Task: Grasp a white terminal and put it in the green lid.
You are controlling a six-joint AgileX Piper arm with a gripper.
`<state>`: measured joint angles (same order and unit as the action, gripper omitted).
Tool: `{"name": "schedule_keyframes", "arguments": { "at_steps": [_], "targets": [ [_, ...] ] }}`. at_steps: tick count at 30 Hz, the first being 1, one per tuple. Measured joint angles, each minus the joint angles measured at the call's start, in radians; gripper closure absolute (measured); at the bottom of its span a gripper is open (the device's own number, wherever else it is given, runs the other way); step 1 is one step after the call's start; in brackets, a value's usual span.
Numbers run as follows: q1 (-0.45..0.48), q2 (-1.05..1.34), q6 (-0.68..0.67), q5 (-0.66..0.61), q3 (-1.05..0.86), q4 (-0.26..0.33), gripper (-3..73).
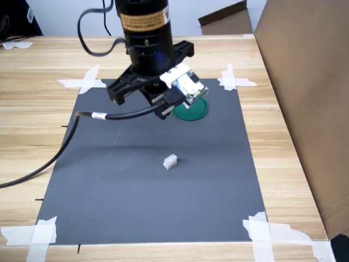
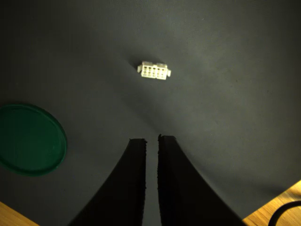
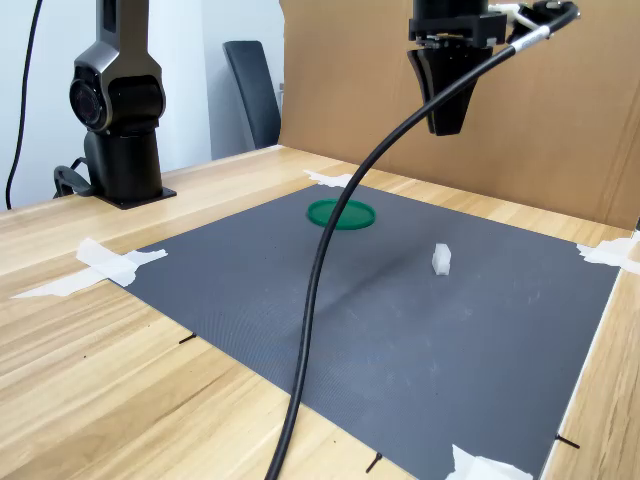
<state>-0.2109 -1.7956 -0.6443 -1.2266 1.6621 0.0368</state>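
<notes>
Dark grey matting, taped at its corners with white tape strips, covers the middle of the light wooden counter. On it lies the tiny white plastic stepped terminal, alone near the mat's centre in the first exterior view; in the wrist view its gridded face shows, lying ahead of the fingertips and apart from them. The flat round dark green plastic lid rests on the mat well apart from the terminal, partly hidden behind the arm in the first exterior view. The black hand hangs high above the mat, touching nothing, its two fingers drawn almost together with only a thin slit between them and nothing held. A black cable droops from the wrist down across the counter.
</notes>
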Motion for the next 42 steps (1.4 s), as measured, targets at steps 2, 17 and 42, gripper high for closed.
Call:
{"name": "schedule_keyframes", "arguments": {
  "at_steps": [2,17,42],
  "targets": [
    [0.000,-0.007,0.000,0.002,0.000,0.000,64.6],
    [0.000,-0.102,-0.110,0.162,-0.062,0.013,18.7],
    [-0.050,-0.174,0.025,0.114,-0.036,-0.045,16.5]
  ]
}}
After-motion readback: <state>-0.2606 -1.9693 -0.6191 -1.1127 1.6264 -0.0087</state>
